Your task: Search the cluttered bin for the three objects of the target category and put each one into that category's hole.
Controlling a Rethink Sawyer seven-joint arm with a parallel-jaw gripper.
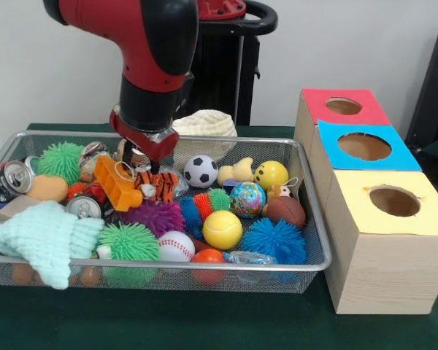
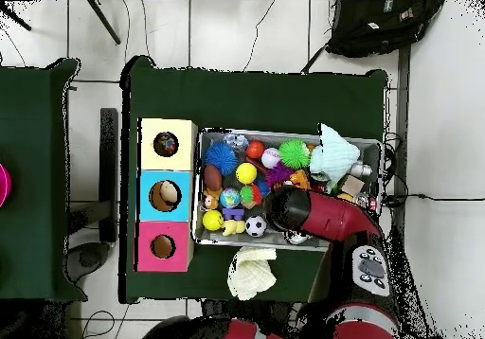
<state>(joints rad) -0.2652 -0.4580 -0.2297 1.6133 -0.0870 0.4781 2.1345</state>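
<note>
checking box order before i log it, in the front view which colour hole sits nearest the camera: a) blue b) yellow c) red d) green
b: the hole with the yellow surround tops the box closest to the camera, with the blue-surround hole behind it and the red-surround hole farthest back.

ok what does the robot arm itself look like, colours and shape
The arm is thick and rounded, with glossy red shells broken by black joint sections. Its wrist narrows to a black cylinder with a red collar, ending in a small dark gripper with a silvery part on it. From overhead, the arm shows the same red and black, with a grey panel of dark buttons near the base.
</note>
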